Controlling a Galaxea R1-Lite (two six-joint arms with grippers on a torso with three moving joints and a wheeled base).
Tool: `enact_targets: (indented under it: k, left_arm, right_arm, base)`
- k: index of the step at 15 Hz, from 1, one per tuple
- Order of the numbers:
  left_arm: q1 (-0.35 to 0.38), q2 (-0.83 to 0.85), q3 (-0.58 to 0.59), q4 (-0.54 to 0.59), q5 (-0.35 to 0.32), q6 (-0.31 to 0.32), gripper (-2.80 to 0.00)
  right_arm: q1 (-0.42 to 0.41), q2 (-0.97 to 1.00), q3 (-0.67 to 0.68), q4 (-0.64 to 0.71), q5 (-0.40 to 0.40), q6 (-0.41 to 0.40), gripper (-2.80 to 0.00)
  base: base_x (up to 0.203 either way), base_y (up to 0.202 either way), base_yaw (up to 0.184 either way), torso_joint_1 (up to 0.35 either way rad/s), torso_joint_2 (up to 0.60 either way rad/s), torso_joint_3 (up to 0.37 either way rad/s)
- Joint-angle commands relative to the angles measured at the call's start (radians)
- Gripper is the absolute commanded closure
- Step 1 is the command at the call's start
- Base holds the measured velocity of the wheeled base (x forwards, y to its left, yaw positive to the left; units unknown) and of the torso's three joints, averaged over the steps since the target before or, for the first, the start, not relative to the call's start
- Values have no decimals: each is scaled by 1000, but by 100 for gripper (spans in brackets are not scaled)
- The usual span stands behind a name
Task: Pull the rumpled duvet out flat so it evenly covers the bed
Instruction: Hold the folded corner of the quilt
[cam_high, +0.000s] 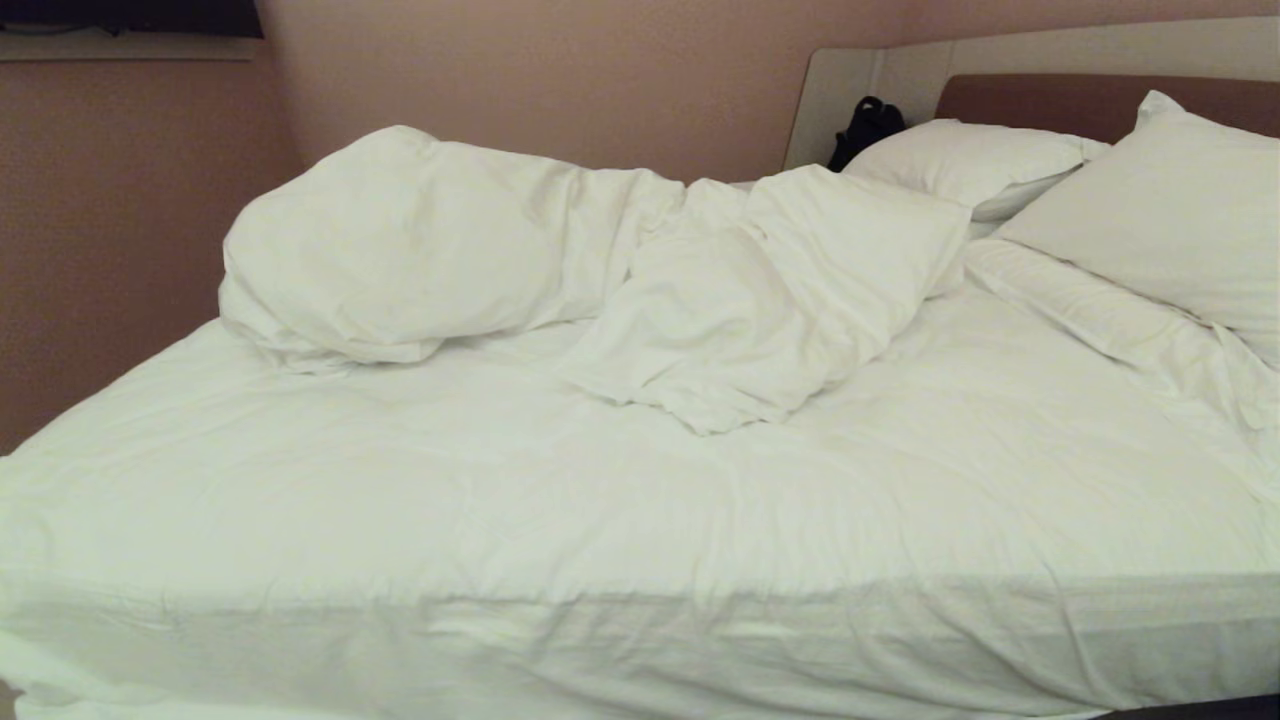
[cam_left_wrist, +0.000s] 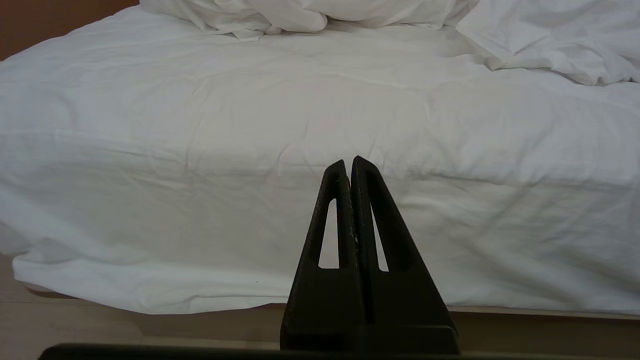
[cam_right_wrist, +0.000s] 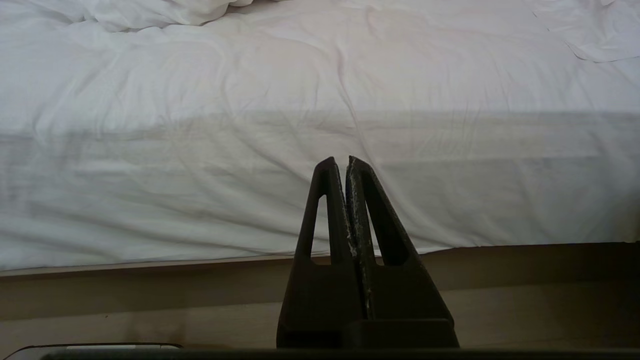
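Currently the duvet (cam_high: 560, 280) sits bunched in the upper middle of the head view: one puffy lump upper left, a crumpled fold trailing to centre, its tip lying on the flat white cover. Bed (cam_high: 640, 520) fills the lower two thirds of the frame. Two pillows (cam_high: 1150, 210) upper right, against the headboard (cam_high: 1050, 95); dark object (cam_high: 865, 130) beside it, can't tell what.

Neither arm shows in the head view. Left gripper (cam_left_wrist: 349, 162): jaws pressed together, nothing between them, at lower centre of its wrist view, off the bed side. Right gripper (cam_right_wrist: 341, 161): same, tips together, empty, pointing at the bed side above the base (cam_right_wrist: 150, 285).
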Motion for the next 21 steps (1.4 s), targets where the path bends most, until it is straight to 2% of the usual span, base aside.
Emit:
enact_targets:
  k: [1, 9, 11, 13, 16, 21]
  left_arm:
    - [0, 0, 0, -1, 1, -1, 0]
    - [0, 0, 0, 0, 1, -1, 0]
    - [0, 0, 0, -1, 1, -1, 0]
    - [0, 0, 0, -1, 1, -1, 0]
    - [0, 1, 0, -1, 1, -1, 0]
    - [0, 1, 0, -1, 1, -1, 0]
  right_arm:
    - [0, 0, 0, 0, 0, 0, 0]
    - [0, 0, -21, 16, 3, -31, 0]
    - [0, 5, -109, 72, 19, -37, 0]
    - [0, 48, -231, 172, 75, -36, 0]
    - [0, 225, -316, 197, 142, -31, 0]
    - [1, 664, -425, 14, 204, 18, 0]
  base:
    - [0, 0, 0, 0, 0, 0]
    - [0, 0, 0, 0, 0, 0]
    - [0, 0, 0, 0, 0, 0]
    - [0, 0, 0, 0, 0, 0]
    - [0, 0, 0, 0, 0, 0]
    - [0, 0, 0, 0, 0, 0]
